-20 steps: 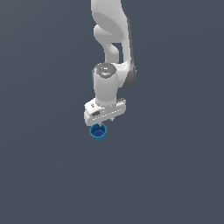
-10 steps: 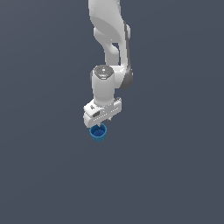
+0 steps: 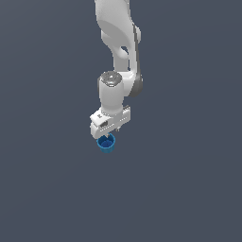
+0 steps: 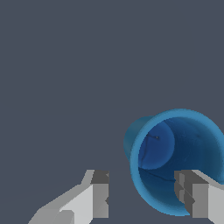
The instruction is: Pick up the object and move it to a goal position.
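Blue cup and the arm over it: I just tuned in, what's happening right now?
The single arm has its white gripper directly above the small blue cup, which stands upright on the grey surface. In the wrist view the jaws are open; one fingertip overlaps the cup's rim, the other sits outside the wall. Nothing is clamped, so the cup is not yet picked up. No goal marker is visible in either view.

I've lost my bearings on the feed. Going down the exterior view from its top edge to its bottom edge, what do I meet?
Arm links → round wrist housing → gripper → blue cup just under it → bare grey floor.
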Robot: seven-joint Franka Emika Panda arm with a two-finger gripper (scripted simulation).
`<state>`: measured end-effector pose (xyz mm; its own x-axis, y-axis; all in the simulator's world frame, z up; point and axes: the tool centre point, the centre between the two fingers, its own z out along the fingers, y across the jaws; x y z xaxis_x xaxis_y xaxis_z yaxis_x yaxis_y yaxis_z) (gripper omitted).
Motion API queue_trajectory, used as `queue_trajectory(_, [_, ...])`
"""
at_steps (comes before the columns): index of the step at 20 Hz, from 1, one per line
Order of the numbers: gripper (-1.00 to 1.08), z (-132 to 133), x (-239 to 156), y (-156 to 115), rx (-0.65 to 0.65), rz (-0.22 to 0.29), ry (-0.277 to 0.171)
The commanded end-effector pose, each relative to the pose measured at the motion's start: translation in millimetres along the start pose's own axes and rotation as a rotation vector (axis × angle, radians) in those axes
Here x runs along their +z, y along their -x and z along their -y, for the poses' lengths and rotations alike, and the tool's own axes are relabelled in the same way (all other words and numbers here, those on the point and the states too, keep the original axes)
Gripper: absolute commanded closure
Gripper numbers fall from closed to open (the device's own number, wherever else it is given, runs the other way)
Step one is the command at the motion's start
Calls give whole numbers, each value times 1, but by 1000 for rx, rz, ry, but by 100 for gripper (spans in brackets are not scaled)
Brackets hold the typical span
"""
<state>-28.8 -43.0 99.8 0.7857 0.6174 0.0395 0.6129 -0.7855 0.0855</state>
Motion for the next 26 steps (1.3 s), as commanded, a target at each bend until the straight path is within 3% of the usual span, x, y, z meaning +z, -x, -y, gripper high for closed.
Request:
queue_trajectory(1, [-20, 0, 5, 0, -1, 0, 0])
queue_trajectory(10, [-20, 1, 28, 1, -5, 0, 0])
queue_trajectory(11, [108, 1, 28, 1, -5, 0, 0])
queue_trajectory(26, [108, 2, 20, -4, -4, -1, 1])
